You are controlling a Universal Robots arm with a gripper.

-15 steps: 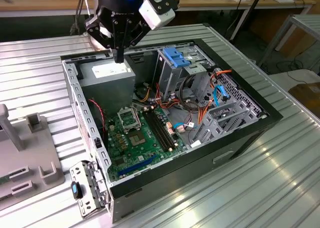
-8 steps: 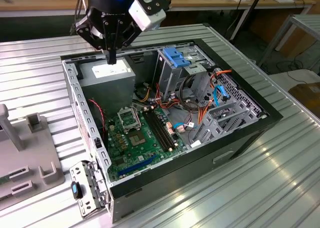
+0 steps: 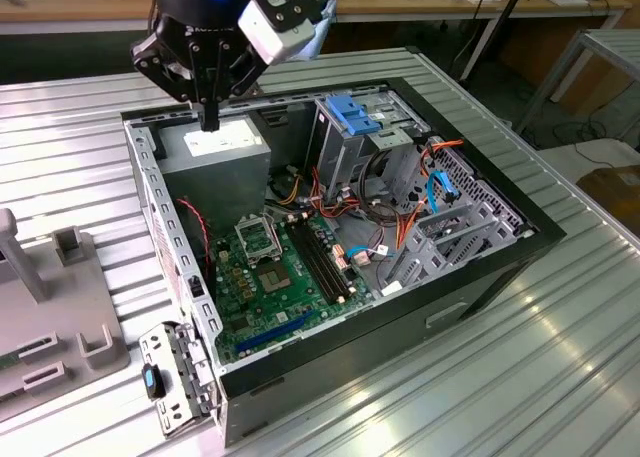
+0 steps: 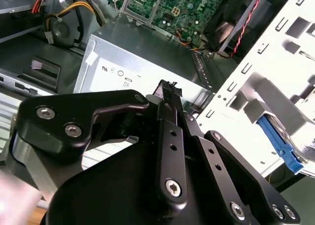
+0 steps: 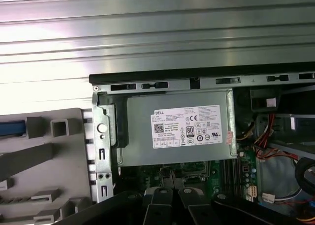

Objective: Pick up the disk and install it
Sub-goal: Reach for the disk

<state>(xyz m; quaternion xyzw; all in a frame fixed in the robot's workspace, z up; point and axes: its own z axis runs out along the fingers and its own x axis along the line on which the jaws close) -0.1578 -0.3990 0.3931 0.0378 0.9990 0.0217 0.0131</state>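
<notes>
One relation matters: the end effector point(image 3: 208, 115) hangs pinched shut and empty over the power supply point(image 3: 215, 142), while the disk point(image 5: 10, 128) looks to be that blue rail on the grey fixture point(image 3: 90, 307). That's on the desk point(image 3: 450, 397) outside the case's rear wall point(image 3: 175, 247), off to the exterior view's left and well apart. The rail seems to run square to that wall
</notes>
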